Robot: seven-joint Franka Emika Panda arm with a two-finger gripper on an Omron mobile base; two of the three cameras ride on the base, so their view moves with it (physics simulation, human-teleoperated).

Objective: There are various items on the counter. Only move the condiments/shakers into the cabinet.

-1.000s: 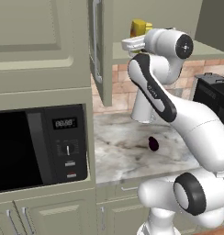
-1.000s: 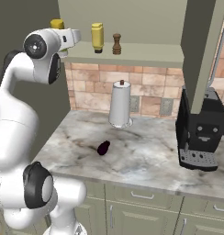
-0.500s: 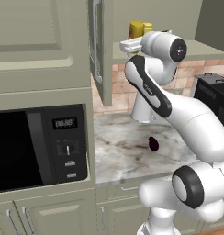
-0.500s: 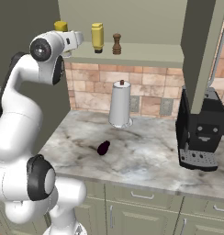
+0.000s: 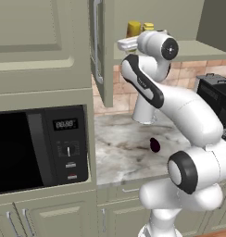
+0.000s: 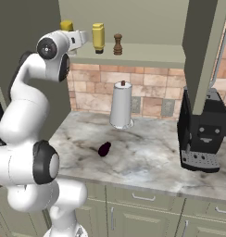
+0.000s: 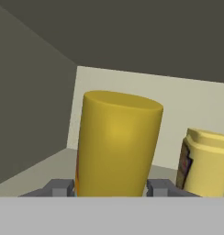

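While raised inside the cabinet (image 6: 133, 18), gripper (image 7: 111, 187) seen clamped on the amber bottle (image 7: 116, 142) above the shelf, beside the bright yellow bottle (image 7: 205, 160); pepper shaker (image 6: 117, 44) farther along; eggplant (image 6: 104, 149) on counter (image 6: 147, 157).

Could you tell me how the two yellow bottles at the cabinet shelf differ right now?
The amber bottle sits between the gripper fingertips; the bright yellow bottle stands free, beside the pepper shaker. The amber one is deeper in colour, the other paler. Only the paler one stands upright on the cabinet shelf.
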